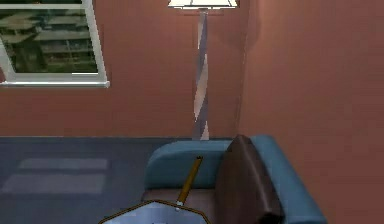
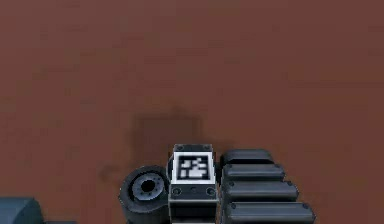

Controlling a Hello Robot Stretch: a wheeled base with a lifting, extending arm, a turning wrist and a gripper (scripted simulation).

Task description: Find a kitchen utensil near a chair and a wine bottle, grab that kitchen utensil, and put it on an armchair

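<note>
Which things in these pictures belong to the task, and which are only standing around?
For the task:
- wooden-handled utensil, above the armchair's seat
- blue armchair

Only standing around:
- floor lamp
- window
- brown cushion on the armchair

Armchair crowds the low right; open floor lies to the left.
In the forward view the blue armchair (image 1: 285,170) takes up 4 to 6 o'clock, with its brown back cushion (image 1: 245,185) upright at 5 and a wooden-handled utensil (image 1: 190,180) above the seat. A floor lamp (image 1: 203,80) rises at 12 just behind it. Bare carpet (image 1: 60,170) spreads at 8. In the arm side view a wall (image 2: 190,60) closes off 9 through 3.
</note>
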